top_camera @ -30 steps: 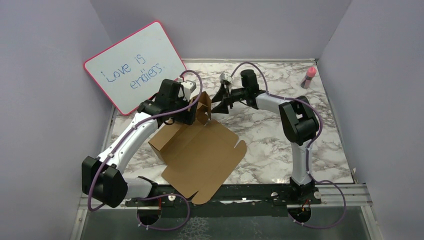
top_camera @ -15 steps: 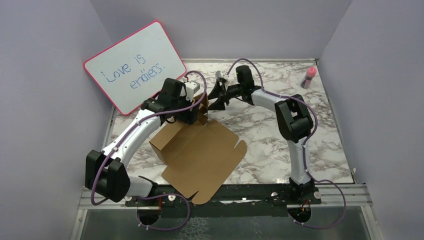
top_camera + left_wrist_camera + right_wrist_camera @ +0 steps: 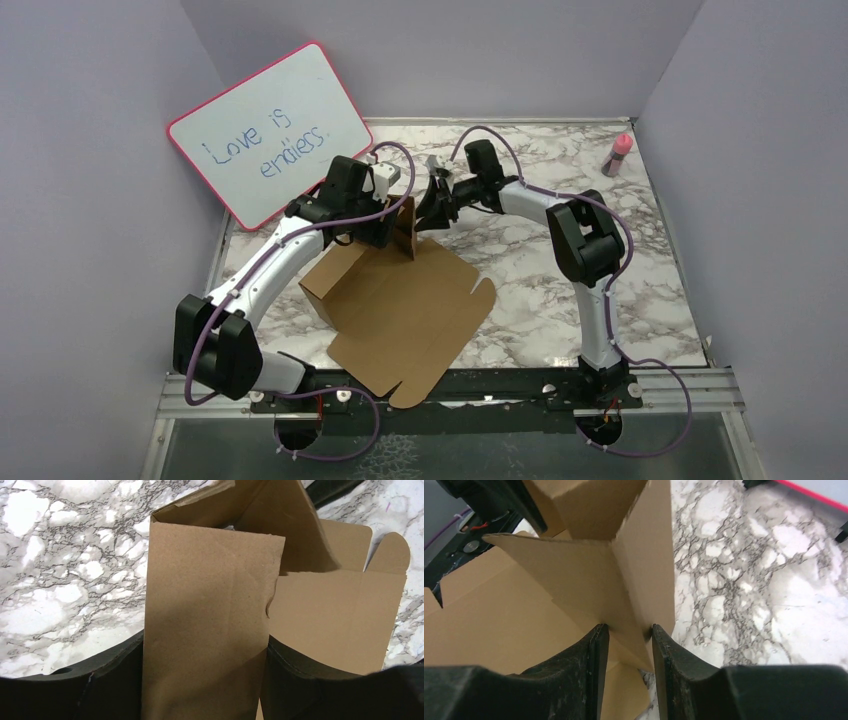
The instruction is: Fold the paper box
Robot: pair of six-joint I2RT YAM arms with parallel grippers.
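Observation:
The paper box (image 3: pixel 405 315) is brown corrugated cardboard, with its wide lid panel flat on the marble and its far-left walls raised. My left gripper (image 3: pixel 388 222) reaches over the raised back corner. In the left wrist view a tall cardboard wall panel (image 3: pixel 210 620) fills the gap between the black fingers (image 3: pixel 115 680) and touches both. My right gripper (image 3: pixel 427 208) comes in from the right at the same corner. In its wrist view both fingertips (image 3: pixel 596 645) press a folded end flap (image 3: pixel 624 590), creased into a V.
A pink-framed whiteboard (image 3: pixel 270 130) with writing leans on the left wall behind the left arm. A pink bottle (image 3: pixel 620 152) stands at the far right corner. Purple walls enclose the marble table (image 3: pixel 600 270), and a metal rail (image 3: pixel 480 385) runs along the near edge.
My right gripper moved left onto the upright end flap and narrowed on it. The flap now stands straighter against the left gripper. The left arm barely moved.

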